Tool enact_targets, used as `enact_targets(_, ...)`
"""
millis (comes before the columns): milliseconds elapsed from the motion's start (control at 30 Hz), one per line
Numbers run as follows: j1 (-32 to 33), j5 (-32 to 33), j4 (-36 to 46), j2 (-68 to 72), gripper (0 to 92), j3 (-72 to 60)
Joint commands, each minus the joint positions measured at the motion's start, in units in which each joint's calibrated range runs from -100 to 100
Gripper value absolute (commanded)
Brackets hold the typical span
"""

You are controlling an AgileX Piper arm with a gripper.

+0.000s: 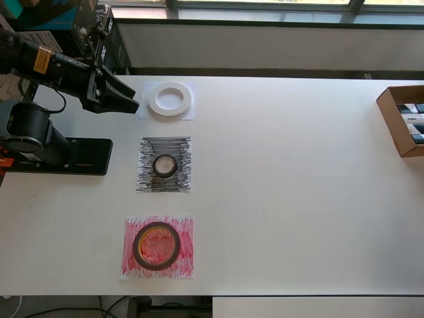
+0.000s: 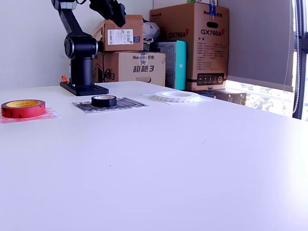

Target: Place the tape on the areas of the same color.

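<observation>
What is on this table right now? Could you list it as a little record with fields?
white tape: on the white sheet
black tape: on the black scribbled sheet
red-brown tape: on the red scribbled sheet
gripper: raised beside the white tape, holding nothing
arm base: on the table
cardboard box: at the overhead view's right edge

Open tabletop spreads toward the overhead view's right, blocked only by a cardboard box at the edge.

white ring – white sheet | black ring – black scribble | red-brown ring – red scribble
</observation>
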Motion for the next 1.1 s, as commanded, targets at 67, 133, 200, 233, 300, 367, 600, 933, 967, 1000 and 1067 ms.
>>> enact_targets(67, 3.0, -2.6, -1.1, -29.7, 58.7, 4.6)
enact_targets(133, 3.2, -3.0, -1.7, -32.6, 58.7, 6.4)
enact_targets(200, 3.3, -3.6, -1.7, -35.8, 58.7, 8.5)
enact_targets(233, 3.1, -4.2, -1.7, -37.6, 58.7, 9.7)
enact_targets(300, 2.9, -4.9, -1.7, -40.9, 58.7, 12.2)
enact_targets(367, 2.6, -5.0, -1.7, -44.0, 58.7, 14.1)
enact_targets(600, 1.7, -5.0, -5.0, -46.3, 58.7, 16.7)
enact_targets(933, 2.5, -5.0, -28.1, -46.3, 58.7, 25.7)
enact_targets(967, 2.5, -5.0, -30.7, -46.4, 58.7, 26.7)
enact_targets(1000, 2.8, -5.0, -33.6, -46.4, 58.7, 27.8)
enact_targets(1067, 2.9, -5.0, -40.0, -46.4, 58.7, 30.5)
